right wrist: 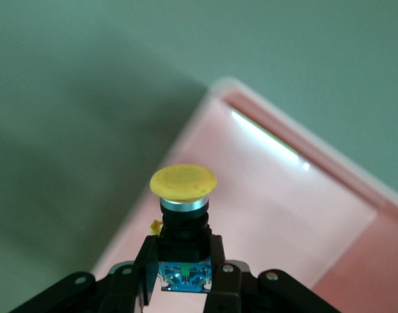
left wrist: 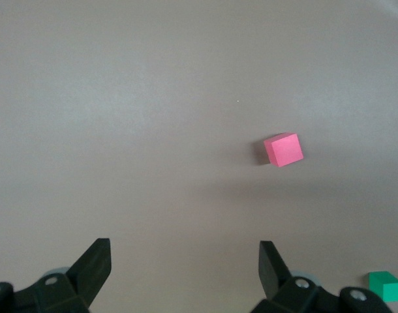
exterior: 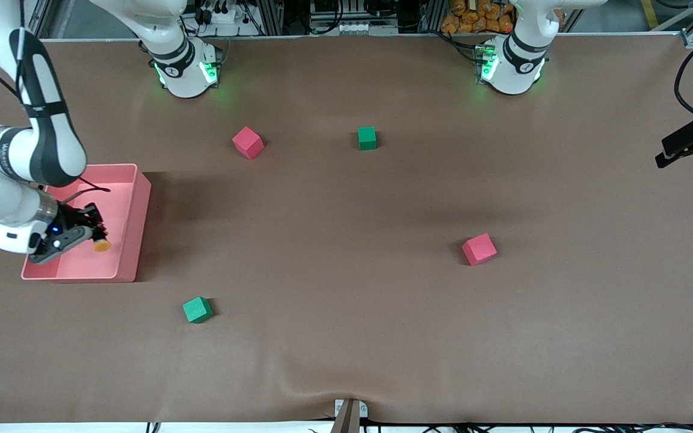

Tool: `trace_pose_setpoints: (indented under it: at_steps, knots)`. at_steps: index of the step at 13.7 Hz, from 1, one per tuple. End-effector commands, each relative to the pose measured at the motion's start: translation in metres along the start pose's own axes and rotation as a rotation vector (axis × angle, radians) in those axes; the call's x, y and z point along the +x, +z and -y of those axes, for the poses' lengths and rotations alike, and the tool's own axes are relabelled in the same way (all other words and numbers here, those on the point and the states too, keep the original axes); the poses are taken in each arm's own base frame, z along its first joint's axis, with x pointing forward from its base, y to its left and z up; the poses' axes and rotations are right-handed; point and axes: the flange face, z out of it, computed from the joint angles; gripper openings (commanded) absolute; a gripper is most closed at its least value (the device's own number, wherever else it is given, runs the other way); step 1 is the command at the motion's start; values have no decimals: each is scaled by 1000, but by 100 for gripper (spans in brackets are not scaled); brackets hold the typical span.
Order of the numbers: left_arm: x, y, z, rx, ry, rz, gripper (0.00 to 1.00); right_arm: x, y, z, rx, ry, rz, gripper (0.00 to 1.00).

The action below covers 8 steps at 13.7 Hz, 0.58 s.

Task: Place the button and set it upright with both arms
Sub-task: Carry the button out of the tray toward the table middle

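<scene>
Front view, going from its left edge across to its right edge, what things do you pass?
right gripper shut on the button over the pink tray → green cube → red cube → green cube → red cube → left gripper, open.

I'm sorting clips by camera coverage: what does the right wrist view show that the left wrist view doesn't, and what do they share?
Only the right wrist view: the right gripper shut on the button, its orange cap pointing away from the gripper, held over the pink bin.
Only the left wrist view: the open left gripper over bare table, with a red cube and a green cube on the table.
Shared: only the brown table surface; no object appears in both.
</scene>
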Motion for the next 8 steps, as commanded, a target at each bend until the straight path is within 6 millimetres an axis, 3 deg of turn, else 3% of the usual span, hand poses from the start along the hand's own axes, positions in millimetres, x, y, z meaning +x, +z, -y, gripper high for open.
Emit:
trace_pose_setpoints:
  at_steps: [1,4,8]
  knots:
    - [0,-3,2,-19,20,5,100,46,-38,26,-19,-38,-20,0]
    - [0,-3,1,-19,21,5,100,99,-51,87,-33,59,-33,0]
    - [1,-2,1,-19,21,7,100,160,-41,160,-3,202,-28,0]
